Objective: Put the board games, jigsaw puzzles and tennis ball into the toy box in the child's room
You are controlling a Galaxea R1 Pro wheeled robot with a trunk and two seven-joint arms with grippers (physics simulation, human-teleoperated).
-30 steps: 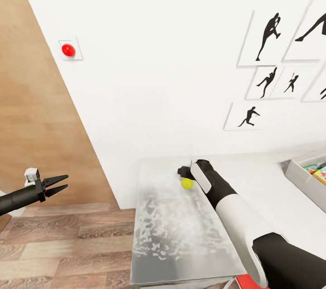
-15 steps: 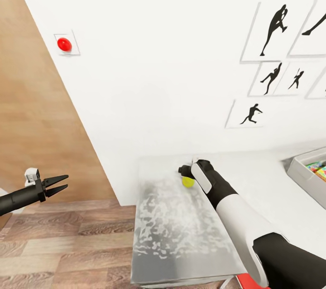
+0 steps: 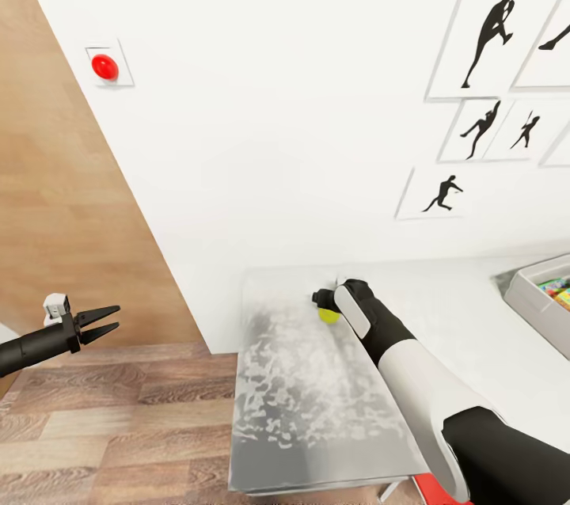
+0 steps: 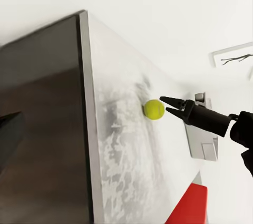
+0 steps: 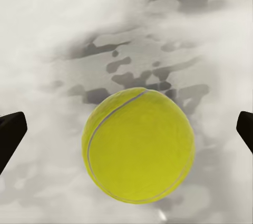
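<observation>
Right fingers (image 5: 10, 134) spread | tennis ball (image 5: 138, 145) between (untouched) | table (image 5: 79, 34)

A red button (image 3: 104, 67) sits on a small white plate on the white wall (image 3: 277, 133). Black pictures (image 3: 487, 38) of ball players hang on that wall. A wood panel (image 3: 63, 204) stands beside it, above the plank floor (image 3: 119, 426).

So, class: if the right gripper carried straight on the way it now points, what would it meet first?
Most likely the tennis ball, centred between the open fingers of the right gripper, with the table beneath it. The remaining gap is hard to judge.
</observation>
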